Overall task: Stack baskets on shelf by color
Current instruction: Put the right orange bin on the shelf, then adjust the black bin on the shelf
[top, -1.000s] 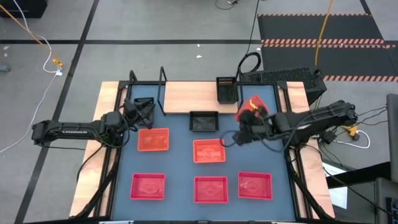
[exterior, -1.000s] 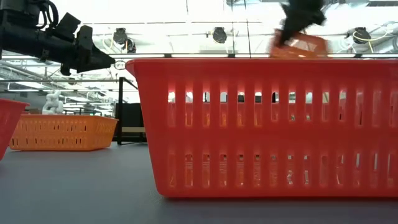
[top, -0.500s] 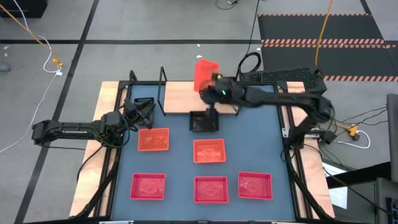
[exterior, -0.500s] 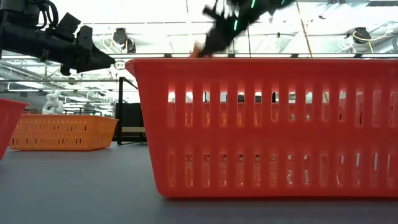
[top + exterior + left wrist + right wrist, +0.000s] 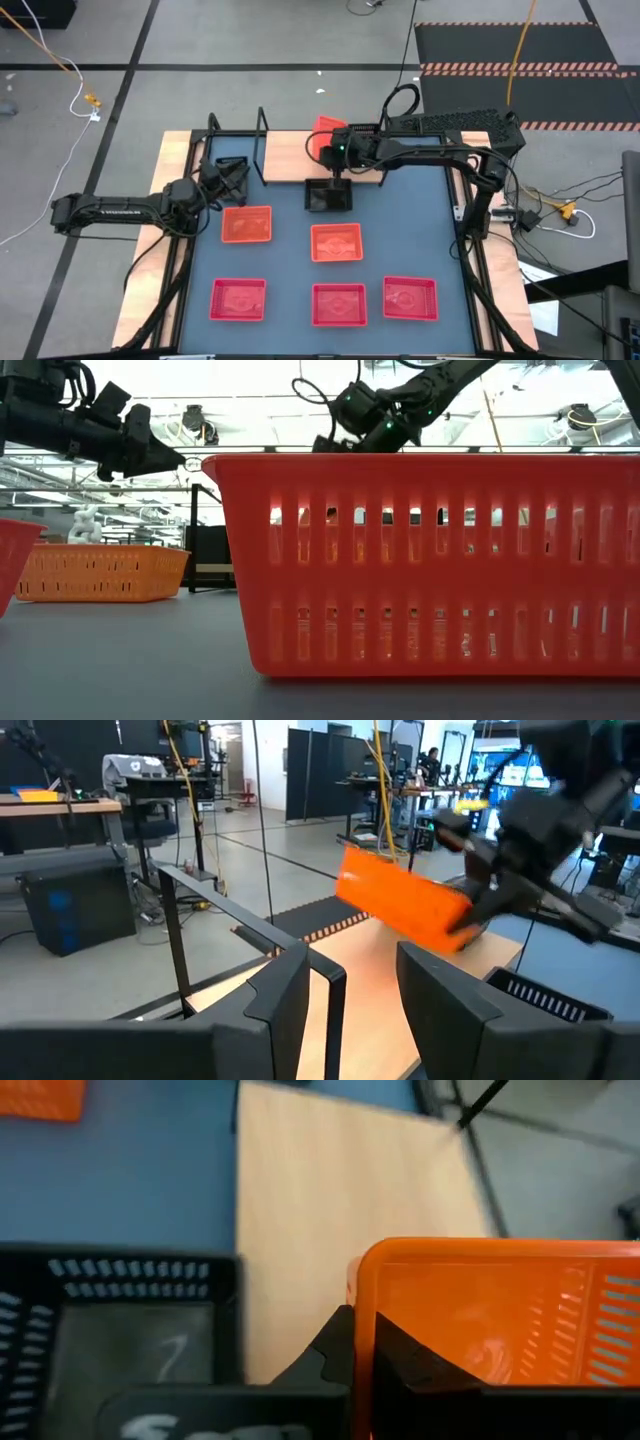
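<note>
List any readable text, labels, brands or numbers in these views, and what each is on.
None can be read.
Pale lettering runs along the left arm's forearm in the high view, too small to read.
A pale mark, perhaps a "7", shows on the floor of the black basket in the right wrist view; too blurred to confirm.

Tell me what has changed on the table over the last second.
The right gripper, shut on an orange basket, swung from the table's right side across to the shelf and now holds the basket over the board, beside the black basket. The left gripper stayed open and hovering by the shelf's left end. The baskets lying on the table did not move.
</note>
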`<state>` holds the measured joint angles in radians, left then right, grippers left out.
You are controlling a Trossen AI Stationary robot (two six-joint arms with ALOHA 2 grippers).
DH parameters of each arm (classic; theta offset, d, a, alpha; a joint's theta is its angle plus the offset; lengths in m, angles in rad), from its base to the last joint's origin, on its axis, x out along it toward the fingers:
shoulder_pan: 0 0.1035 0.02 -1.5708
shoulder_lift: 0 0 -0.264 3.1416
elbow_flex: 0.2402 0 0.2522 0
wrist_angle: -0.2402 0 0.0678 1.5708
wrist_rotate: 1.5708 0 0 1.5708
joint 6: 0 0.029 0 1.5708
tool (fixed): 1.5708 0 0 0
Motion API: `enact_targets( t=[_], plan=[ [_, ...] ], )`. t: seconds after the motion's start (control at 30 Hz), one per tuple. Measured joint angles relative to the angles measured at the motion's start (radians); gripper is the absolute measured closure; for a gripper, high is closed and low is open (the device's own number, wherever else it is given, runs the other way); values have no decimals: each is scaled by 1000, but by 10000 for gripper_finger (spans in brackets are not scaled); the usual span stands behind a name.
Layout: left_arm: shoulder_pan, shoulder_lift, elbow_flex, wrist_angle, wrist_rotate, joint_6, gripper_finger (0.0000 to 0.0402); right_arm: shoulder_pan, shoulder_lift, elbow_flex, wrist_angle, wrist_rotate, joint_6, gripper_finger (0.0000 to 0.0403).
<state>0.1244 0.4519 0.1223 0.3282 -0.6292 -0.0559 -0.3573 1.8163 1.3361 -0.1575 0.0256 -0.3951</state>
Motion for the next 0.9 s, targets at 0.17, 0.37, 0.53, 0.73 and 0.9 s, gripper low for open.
enact_targets(
  t=[0.17,0.37,0.53,0.73,0.9],
  plan=[
    [2,0,0,3,1,1,250,5,0,0,-21,-2,47,403],
    [2,0,0,-15,1,1,250,5,0,0,-26,-2,51,401],
    [2,0,0,-19,1,0,250,5,0,0,-26,-1,42,383],
    [2,0,0,-19,1,0,250,4,0,0,-18,9,24,353],
    [2,0,0,-19,1,0,250,4,-16,-1,4,29,20,308]
  ],
)
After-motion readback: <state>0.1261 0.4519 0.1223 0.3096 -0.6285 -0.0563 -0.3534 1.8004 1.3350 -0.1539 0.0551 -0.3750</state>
